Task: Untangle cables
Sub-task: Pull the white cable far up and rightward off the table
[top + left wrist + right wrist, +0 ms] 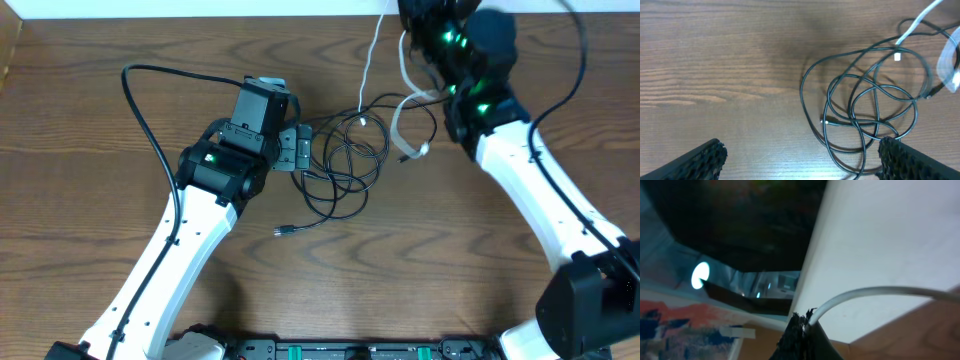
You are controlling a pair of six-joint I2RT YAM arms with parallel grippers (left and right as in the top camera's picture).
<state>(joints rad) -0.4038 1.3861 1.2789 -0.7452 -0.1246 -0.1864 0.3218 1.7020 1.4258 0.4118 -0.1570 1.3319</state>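
Note:
A tangle of thin black cables [345, 160] lies in loops on the wooden table [80, 120], one plug end [283, 231] trailing toward the front. A white cable [400, 118] curves along the tangle's right side and rises to my right gripper [412, 30] near the table's far edge. In the right wrist view, that gripper [806, 324] is shut on the white cable [865, 294]. My left gripper [303, 150] sits at the tangle's left edge. In the left wrist view it [802, 165] is open, with black loops [865, 100] just ahead and by its right finger [910, 160]. Nothing is held between the fingers.
The white wall [890, 235] borders the table's far edge behind the right gripper. A second, thin white cord [370, 60] runs from the far edge down into the tangle, its small plug [897, 56] lying over the black loops.

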